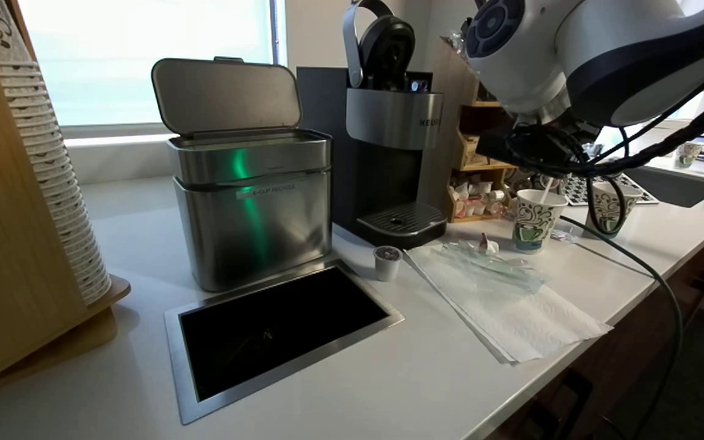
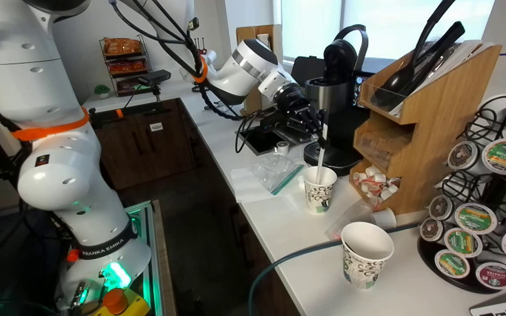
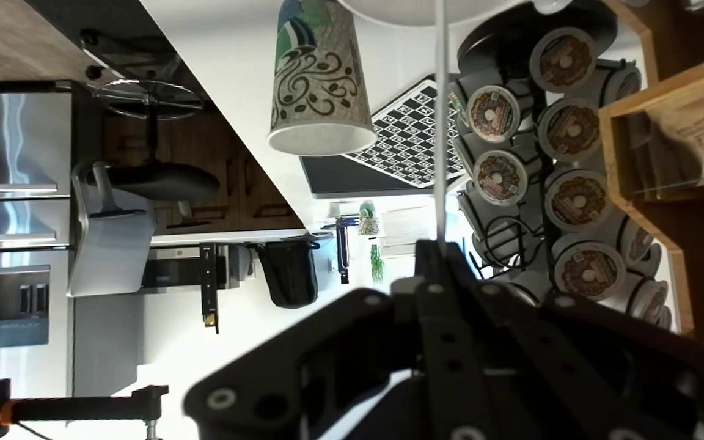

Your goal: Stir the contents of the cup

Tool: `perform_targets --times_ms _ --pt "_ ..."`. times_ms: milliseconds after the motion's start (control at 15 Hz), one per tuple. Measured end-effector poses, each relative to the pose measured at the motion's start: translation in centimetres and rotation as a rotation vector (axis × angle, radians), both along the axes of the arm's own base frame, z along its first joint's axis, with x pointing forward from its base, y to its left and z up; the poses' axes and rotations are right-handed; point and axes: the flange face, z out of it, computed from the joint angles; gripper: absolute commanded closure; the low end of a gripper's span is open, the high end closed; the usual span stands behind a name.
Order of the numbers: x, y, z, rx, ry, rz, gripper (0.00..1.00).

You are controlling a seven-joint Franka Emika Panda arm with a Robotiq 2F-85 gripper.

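The cup (image 1: 534,227), white paper with a dark leafy and green print, stands upright on the counter. It also shows in an exterior view (image 2: 319,196); only its rim (image 3: 413,13) shows at the top of the upside-down wrist view. A white stir stick (image 2: 321,160) reaches down into the cup, leaning slightly; it also shows in the wrist view (image 3: 440,122). My gripper (image 3: 440,249) is shut on the stick's upper end, above the cup; it also shows in an exterior view (image 2: 323,137). The stick's lower end and the cup's contents are hidden.
A similar paper cup (image 2: 363,265) stands nearby. A black coffee machine (image 1: 395,122) and a wooden organizer (image 2: 428,127) stand behind the cup. A plastic bag (image 2: 275,169) and paper towel (image 1: 511,324) lie beside it. A pod rack (image 2: 477,219) and a cable (image 2: 297,256) are close.
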Motion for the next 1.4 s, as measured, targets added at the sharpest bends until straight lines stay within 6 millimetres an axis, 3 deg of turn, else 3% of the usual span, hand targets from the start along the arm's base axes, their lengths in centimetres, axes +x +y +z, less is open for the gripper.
perform_targets --times_ms 600,1067,1400 --pt "-0.8 1.3 -4.0 -0.049 0.056 -0.055 0.99" --pt "1.1 1.6 -3.2 -0.048 0.021 -0.066 0.99" --pt "2.8 0.7 -3.0 -0.047 0.020 -0.082 0.99"
